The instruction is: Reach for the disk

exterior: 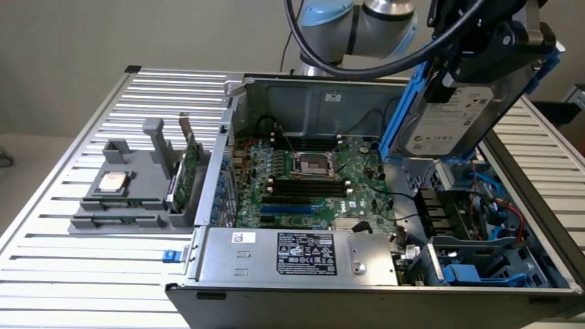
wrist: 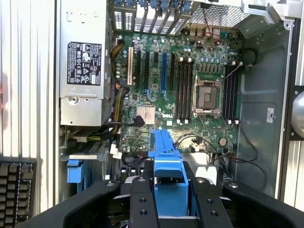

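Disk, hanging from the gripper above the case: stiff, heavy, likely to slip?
Probably stiff and heavy for its size: the disk has a metal body. It could slip, since the gripper clamps its blue plastic rail at one end.

You're in a robotics lab for computer servicing: a slatted metal desk [exterior: 82,274] carries an opened PC case [exterior: 320,106], motherboard [exterior: 311,185] bare, a grey parts fixture [exterior: 119,205] beside it, a robot arm [exterior: 361,24] above.
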`<state>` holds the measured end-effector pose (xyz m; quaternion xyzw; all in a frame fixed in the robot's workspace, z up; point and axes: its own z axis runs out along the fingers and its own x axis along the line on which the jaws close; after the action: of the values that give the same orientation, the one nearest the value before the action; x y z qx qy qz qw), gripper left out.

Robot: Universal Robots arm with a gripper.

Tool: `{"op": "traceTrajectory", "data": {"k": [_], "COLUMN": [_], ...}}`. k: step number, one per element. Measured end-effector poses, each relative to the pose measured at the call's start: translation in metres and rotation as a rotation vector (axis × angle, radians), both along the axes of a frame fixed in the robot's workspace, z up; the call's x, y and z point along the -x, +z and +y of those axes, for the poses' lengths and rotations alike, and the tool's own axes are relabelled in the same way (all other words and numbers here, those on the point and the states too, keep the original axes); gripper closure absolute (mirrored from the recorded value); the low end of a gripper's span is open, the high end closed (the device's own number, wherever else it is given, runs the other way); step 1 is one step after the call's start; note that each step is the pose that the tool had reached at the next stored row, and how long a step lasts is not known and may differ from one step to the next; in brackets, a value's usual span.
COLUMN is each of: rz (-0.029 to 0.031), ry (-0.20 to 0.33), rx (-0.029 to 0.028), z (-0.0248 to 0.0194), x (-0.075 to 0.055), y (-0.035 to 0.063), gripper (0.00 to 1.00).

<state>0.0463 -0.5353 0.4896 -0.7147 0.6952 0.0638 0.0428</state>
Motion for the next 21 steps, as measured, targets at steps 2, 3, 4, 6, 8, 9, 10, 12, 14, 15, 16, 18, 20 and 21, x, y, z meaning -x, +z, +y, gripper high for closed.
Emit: {"op": "traceTrajectory", "data": {"k": [2, 3, 4, 6, 8, 9, 10, 12, 14, 15, 16, 18, 20, 21], "rz": [0.0000, 0.0000, -0.0001, -0.0001, 0.0000, 0.0000, 0.0000, 0.0000, 0.0000, 0.0000, 0.0000, 0.0000, 0.0000, 0.0000], "ry": [0.000, 0.000, 0.000, 0.000, 0.000, 0.000, 0.000, 0.000, 0.000, 0.000, 0.000, 0.000, 0.000, 0.000], "rx": [-0.0024, -0.0036, -0.0050, -0.0075, -0.0098, -0.0108, -0.0120, -0.0139, -0.0155, -0.0163, -0.0171, -0.0184, -0.0198, -0.0205], "z": [-0.0049, -0.0073, -0.0098, -0.0147, -0.0195, -0.0219, -0.0243, -0.0293, -0.0341, -0.0365, -0.0389, -0.0434, -0.0479, -0.0501], "x": [-0.001, -0.001, -0.002, -0.004, -0.005, -0.006, -0.007, -0.008, -0.009, -0.010, -0.011, -0.013, -0.015, -0.016], "y": [0.0002, 0.0003, 0.0003, 0.0004, 0.0006, 0.0006, 0.0006, 0.0008, 0.0009, 0.0009, 0.0010, 0.0014, 0.0017, 0.0018], "gripper": [0.67, 0.67, 0.67, 0.67, 0.67, 0.67, 0.67, 0.67, 0.67, 0.67, 0.67, 0.67, 0.67, 0.67]}}
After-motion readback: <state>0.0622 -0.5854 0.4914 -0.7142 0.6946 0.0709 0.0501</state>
